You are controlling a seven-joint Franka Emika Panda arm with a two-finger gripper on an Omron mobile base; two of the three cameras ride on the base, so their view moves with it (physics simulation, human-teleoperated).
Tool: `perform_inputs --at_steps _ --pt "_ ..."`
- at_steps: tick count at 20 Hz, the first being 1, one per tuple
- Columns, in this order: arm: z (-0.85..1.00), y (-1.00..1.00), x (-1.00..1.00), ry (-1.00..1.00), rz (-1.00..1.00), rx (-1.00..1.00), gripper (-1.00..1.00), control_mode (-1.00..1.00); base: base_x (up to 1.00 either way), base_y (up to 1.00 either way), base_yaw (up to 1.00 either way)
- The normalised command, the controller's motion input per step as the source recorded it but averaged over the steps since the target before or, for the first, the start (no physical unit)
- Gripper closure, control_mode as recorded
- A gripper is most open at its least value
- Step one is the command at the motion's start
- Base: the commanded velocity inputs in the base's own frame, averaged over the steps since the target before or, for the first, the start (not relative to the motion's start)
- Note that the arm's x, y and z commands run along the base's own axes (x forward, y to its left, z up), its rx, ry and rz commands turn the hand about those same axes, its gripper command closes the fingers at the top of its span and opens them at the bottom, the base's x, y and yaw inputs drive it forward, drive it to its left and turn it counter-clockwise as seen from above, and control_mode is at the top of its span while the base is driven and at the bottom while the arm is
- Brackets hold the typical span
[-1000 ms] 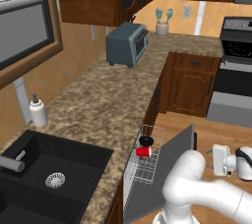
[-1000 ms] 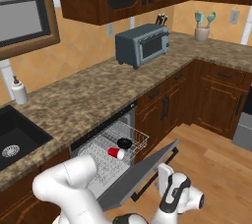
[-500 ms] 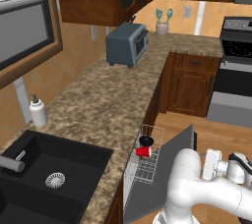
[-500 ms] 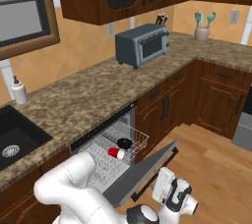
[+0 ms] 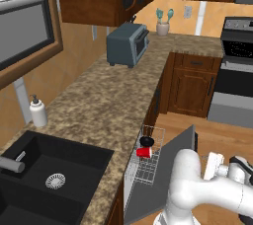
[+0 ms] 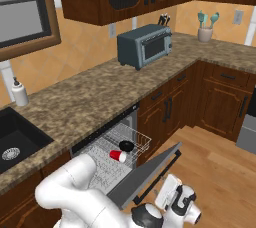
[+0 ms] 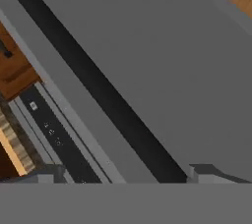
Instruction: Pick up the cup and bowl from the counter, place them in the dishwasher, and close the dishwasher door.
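The red cup (image 5: 144, 152) lies on its side in the dishwasher's pulled-out wire rack (image 5: 146, 168), with the black bowl (image 5: 147, 141) just behind it. Both also show in the right base view, cup (image 6: 118, 156) and bowl (image 6: 126, 146). The grey dishwasher door (image 5: 159, 179) stands half raised, slanting over the rack. My gripper (image 5: 207, 164) hangs low, just outside the door's outer face (image 6: 136, 182). In the hand view its fingertips (image 7: 204, 172) stand wide apart and open, facing the door panel (image 7: 162, 46) and its black handle bar (image 7: 98, 95), with nothing between them.
The granite counter (image 5: 108, 100) carries a grey toaster oven (image 5: 127, 45) and a soap bottle (image 5: 38, 112) beside the black sink (image 5: 49, 179). A stove (image 5: 237, 71) stands at the far right. Wooden floor (image 6: 220, 172) lies open behind the gripper.
My hand has shifted a little closer to the door's outer face. The door's slant, the cup and the bowl look unchanged.
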Motion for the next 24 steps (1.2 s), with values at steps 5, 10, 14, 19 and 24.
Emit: perform_inputs --at_steps 5,10,14,19,24 --pt "-1.0 -0.13 0.46 -0.03 0.04 0.03 -1.0 -1.0 0.0 0.0 0.0" --pt "-1.0 0.9 0.22 -0.3 0.19 0.09 -1.0 -1.0 0.0 0.0 0.0" --pt "-0.66 1.0 0.01 -0.43 0.22 0.38 -1.0 -1.0 0.0 0.0 0.0" --pt "-0.33 1.0 0.26 -0.28 0.19 0.39 -1.0 -1.0 0.0 0.0 0.0" --pt "-0.5 0.95 0.3 -0.15 0.06 0.28 -1.0 -1.0 0.0 0.0 0.0"
